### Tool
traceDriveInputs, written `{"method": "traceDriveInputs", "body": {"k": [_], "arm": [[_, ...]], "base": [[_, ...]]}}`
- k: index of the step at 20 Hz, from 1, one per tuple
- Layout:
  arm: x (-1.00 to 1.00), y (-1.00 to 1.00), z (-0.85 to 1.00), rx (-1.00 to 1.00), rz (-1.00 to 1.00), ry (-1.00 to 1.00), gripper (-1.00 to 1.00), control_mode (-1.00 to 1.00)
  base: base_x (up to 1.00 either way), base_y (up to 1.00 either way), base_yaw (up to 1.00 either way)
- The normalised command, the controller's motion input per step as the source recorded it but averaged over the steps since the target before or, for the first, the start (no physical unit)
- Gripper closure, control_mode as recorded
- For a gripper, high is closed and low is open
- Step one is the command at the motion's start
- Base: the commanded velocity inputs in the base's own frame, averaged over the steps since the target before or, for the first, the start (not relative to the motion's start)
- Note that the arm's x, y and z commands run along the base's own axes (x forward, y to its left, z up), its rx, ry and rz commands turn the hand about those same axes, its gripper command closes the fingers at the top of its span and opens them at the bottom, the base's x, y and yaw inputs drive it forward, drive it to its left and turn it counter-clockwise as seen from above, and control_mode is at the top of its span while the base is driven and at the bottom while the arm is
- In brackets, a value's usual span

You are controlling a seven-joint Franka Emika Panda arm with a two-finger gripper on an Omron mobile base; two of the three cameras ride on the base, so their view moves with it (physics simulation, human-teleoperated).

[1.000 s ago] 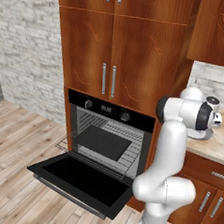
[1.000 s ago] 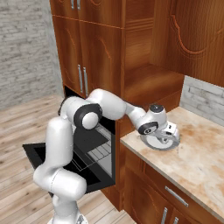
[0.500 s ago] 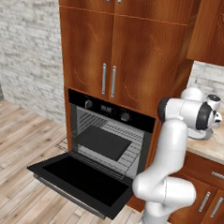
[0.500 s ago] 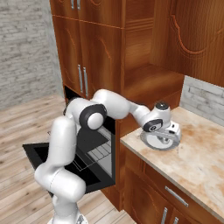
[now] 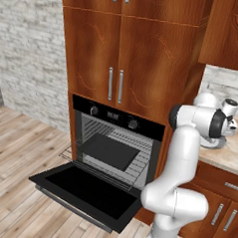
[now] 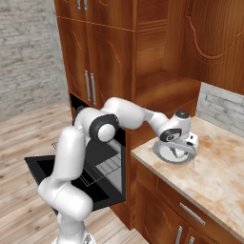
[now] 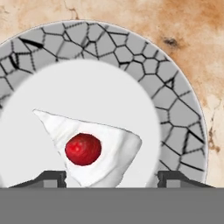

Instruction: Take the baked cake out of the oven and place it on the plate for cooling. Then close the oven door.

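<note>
Your gripper (image 7: 112, 177) has its jaws spread wide, one on each side of the baked cake (image 7: 94, 147) without pinching it. The cake lies in the white middle of the plate (image 7: 175, 109). The plate sits on the counter (image 6: 224, 171). Beside the counter, the oven (image 5: 114, 140) holds a dark tray (image 5: 109, 151), and the oven door (image 5: 84, 191) hangs open.

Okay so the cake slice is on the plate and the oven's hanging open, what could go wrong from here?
1. The open gripper straddles the small white cake wedge with its red topping; lifting off-centre could nudge it across the round grey-rimmed plate.
2. The black glass oven door lies fully down, so the swing toward it could clip the edge of the marbled counter.
3. The plate sits near that edge; a bump might shift it.
</note>
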Motion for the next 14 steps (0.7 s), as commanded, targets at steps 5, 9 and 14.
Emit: {"method": "traceDriveInputs", "body": {"k": [5,9,14], "arm": [[-0.05,-0.02,0.05,0.08,0.0,0.0,-1.0,-1.0],[-0.21,0.01,0.07,0.05,0.01,0.0,-1.0,-1.0],[-0.44,0.1,0.01,0.01,0.0,0.0,-1.0,-1.0]], "base": [[0.0,0.0,0.0],[0.0,0.0,0.0],[0.0,0.0,0.0]]}}
